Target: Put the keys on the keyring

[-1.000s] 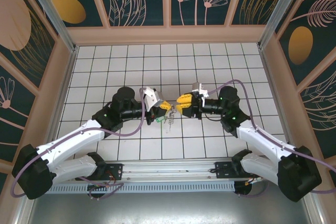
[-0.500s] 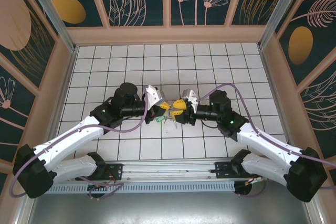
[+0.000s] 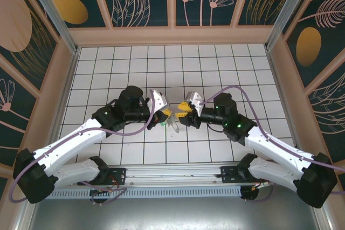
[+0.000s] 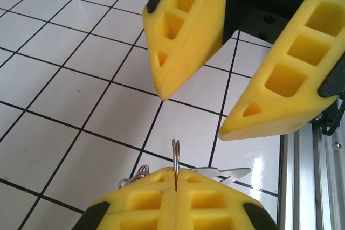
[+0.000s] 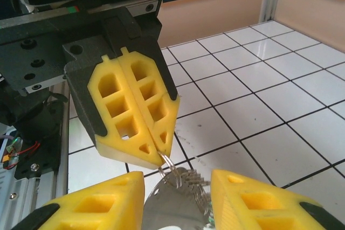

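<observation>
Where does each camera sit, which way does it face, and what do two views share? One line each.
Top external: above and behind the bases, looking down on the tiled table; both arms show.
Left wrist: on the left arm, facing the open right gripper; own fingers shut on the keyring.
Right wrist: on the right arm, facing the left gripper; keys seen between own fingers.
Shared: both wrist views show the keyring.
</observation>
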